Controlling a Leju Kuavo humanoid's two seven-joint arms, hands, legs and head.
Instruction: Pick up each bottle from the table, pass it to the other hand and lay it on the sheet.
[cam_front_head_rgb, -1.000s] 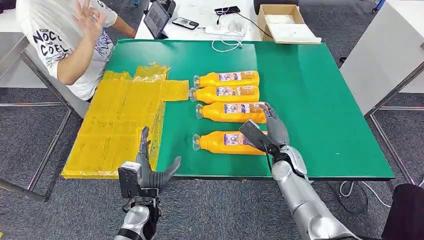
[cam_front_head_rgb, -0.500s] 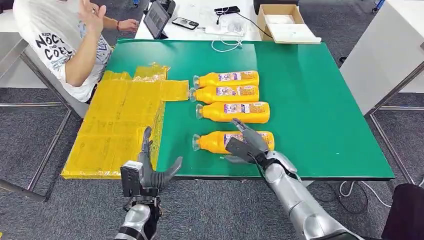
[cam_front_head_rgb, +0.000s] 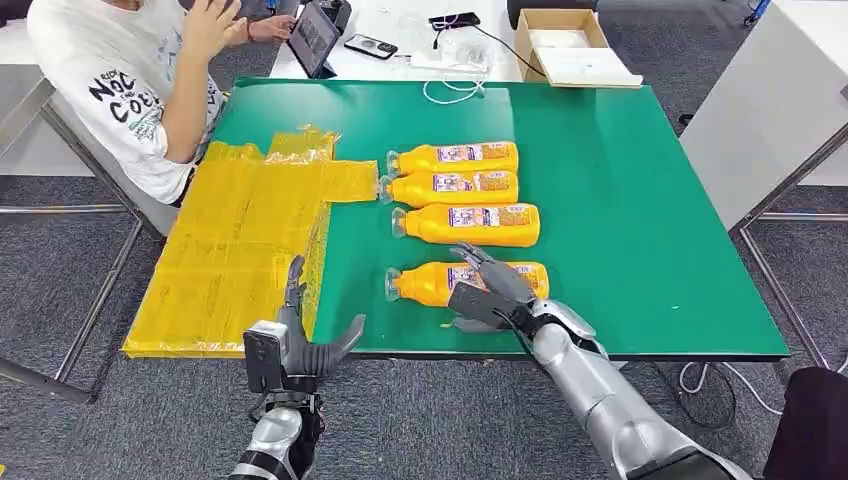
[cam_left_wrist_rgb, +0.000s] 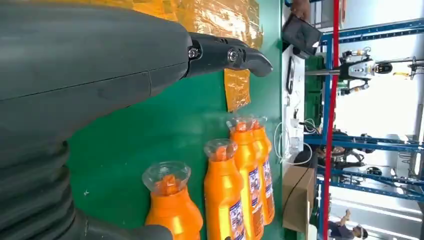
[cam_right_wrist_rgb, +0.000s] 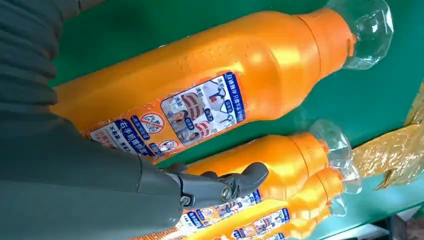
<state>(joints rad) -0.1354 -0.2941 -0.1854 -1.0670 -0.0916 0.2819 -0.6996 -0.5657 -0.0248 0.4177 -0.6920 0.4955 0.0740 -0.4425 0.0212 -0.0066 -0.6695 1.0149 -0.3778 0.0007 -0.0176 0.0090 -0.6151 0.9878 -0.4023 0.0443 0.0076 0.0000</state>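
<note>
- Right hand (cam_front_head_rgb: 492, 293) hovered fingers spread over nearest orange bottle (cam_front_head_rgb: 440, 284), grasping nothing.
- Left hand (cam_front_head_rgb: 300, 340) released, at table edge by yellow sheet (cam_front_head_rgb: 240, 250).
- Bottle lay on green table (cam_front_head_rgb: 640, 220).

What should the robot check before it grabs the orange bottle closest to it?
1. Nearest bottle lies flat on the green table, apart from the other three: ok.
2. Right hand over that bottle's label end, fingers spread: ok.
3. Fingers actually touching the bottle: cannot tell.
4. Left hand open at the table's near edge, holding nothing, ready for the pass: ok.
5. Yellow sheet has bare room for a bottle: ok.
6. Person sits at the sheet's far corner, hands raised away from it: ok.
</note>
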